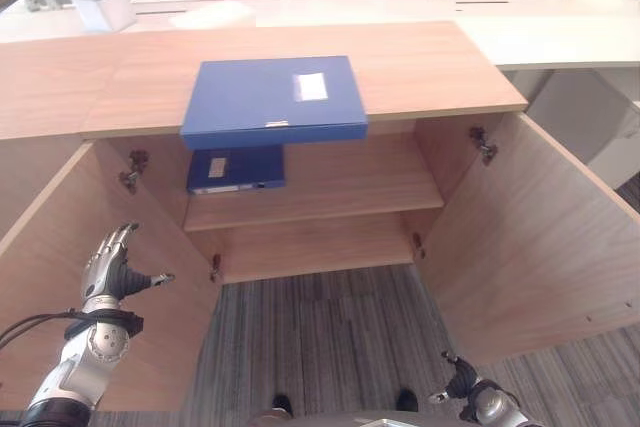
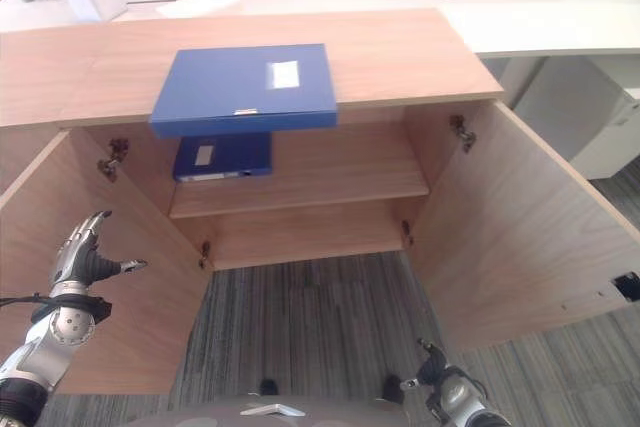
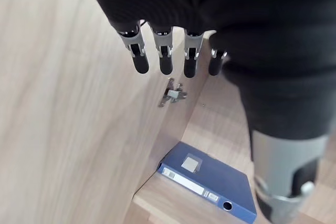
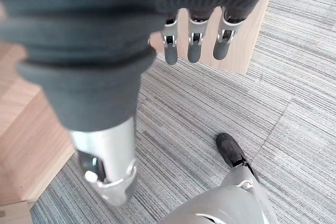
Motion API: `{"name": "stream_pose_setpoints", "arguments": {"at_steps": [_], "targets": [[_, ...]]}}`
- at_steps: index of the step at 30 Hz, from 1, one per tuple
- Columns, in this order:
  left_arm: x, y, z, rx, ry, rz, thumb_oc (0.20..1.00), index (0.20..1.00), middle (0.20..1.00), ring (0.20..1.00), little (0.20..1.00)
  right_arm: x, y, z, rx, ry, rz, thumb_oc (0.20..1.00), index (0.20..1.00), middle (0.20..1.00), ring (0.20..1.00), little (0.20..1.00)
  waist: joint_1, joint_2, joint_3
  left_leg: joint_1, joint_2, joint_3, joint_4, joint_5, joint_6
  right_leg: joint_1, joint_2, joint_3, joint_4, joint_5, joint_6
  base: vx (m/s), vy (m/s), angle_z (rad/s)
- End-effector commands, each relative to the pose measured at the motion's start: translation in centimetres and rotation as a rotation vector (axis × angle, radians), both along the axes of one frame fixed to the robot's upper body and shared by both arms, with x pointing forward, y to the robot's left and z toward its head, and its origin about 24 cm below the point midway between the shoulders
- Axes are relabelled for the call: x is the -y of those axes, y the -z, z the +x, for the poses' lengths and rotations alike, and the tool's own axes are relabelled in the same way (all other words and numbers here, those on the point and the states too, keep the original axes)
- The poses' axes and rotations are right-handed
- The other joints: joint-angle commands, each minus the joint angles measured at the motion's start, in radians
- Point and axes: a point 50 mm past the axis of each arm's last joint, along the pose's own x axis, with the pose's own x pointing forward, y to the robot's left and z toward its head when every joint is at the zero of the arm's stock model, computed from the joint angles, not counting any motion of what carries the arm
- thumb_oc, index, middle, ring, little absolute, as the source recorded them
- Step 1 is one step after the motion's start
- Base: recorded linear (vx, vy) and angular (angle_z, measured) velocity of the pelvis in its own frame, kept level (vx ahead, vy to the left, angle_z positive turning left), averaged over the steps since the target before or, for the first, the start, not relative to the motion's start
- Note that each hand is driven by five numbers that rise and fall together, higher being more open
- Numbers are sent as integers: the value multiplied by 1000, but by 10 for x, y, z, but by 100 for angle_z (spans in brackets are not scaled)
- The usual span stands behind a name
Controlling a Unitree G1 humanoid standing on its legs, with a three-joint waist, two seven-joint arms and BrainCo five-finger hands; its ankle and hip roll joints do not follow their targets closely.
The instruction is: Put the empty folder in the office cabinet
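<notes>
A blue folder [image 1: 272, 99] lies flat on top of the wooden cabinet [image 1: 420, 67], its front edge overhanging the open compartment. A second blue folder [image 1: 236, 169] lies on the upper shelf [image 1: 340, 182] inside, at the left; the left wrist view shows it too [image 3: 210, 181]. My left hand [image 1: 112, 265] hangs open beside the inner face of the left door [image 1: 50, 277], fingers [image 3: 165, 56] straight, holding nothing. My right hand [image 1: 468, 387] is low at the bottom right above the floor, fingers [image 4: 194, 43] straight and relaxed, also holding nothing.
Both cabinet doors stand wide open; the right door [image 1: 530, 237] reaches toward me. A lower shelf [image 1: 310, 247] lies beneath the upper one. A white box [image 1: 103, 7] and white desks [image 1: 560, 37] stand behind the cabinet. Grey striped carpet [image 1: 320, 337] covers the floor in front.
</notes>
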Motion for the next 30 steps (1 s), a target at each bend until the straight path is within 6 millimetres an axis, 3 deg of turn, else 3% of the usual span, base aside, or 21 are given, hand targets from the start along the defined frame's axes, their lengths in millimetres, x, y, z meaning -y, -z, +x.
{"name": "stream_pose_setpoints", "arguments": {"at_steps": [1, 6, 10, 11, 12, 24, 30], "targets": [[-9, -36, 24, 144, 36, 171, 1000, 1000, 1000, 1000, 1000, 18, -4, 4, 0, -50, -59, 1000, 1000, 1000, 1000, 1000, -3, 35, -44, 1, 63, -58, 1, -73, -34, 0, -33, 6, 12, 6, 43, 53, -48, 0], [-7, -60, 34, 207, 95, 302, 1000, 1000, 1000, 1000, 1000, 19, -4, -1, -6, -33, -50, 1000, 1000, 1000, 1000, 1000, -13, 46, -56, 7, 80, -60, 1, -69, -47, 17, -17, 2, 9, -13, 35, 44, -51, -3], [-9, -64, 36, 228, 85, 350, 1000, 1000, 1000, 1000, 1000, 19, -3, -4, -12, -21, -45, 1000, 1000, 1000, 1000, 1000, -18, 51, -59, 10, 85, -62, 1, -68, -51, 20, -10, 4, 8, -19, 31, 8, -12, 0], [-4, -83, 41, 294, 114, 392, 1000, 1000, 1000, 1000, 1000, 21, -2, -7, -19, -3, -47, 1000, 1000, 1000, 1000, 1000, -15, 55, -63, 11, 87, -63, 1, -68, -52, 24, -6, 3, 7, -24, 30, 33, -22, 0], [-5, -86, 38, 307, 107, 404, 1000, 1000, 1000, 1000, 1000, 20, 0, -11, -32, 10, -44, 1000, 1000, 1000, 1000, 1000, -13, 56, -66, 13, 90, -62, 1, -69, -54, 27, -4, 3, 6, -27, 28, 44, -33, 1], [-17, -107, 37, 412, 36, 546, 1000, 1000, 1000, 1000, 1000, 16, 3, -20, -53, 23, -31, 1000, 1000, 1000, 1000, 1000, -24, 56, -71, 25, 98, -60, 1, -73, -61, 38, 9, 13, 4, -37, 23, 3, -2, 0], [-17, -111, 48, 412, 48, 578, 1000, 1000, 1000, 1000, 1000, 16, 3, -21, -46, 22, -25, 1000, 1000, 1000, 1000, 1000, -42, 55, -72, 30, 98, -49, 1, -78, -62, 33, 11, 25, 4, -33, 25, 15, 4, -3]]}}
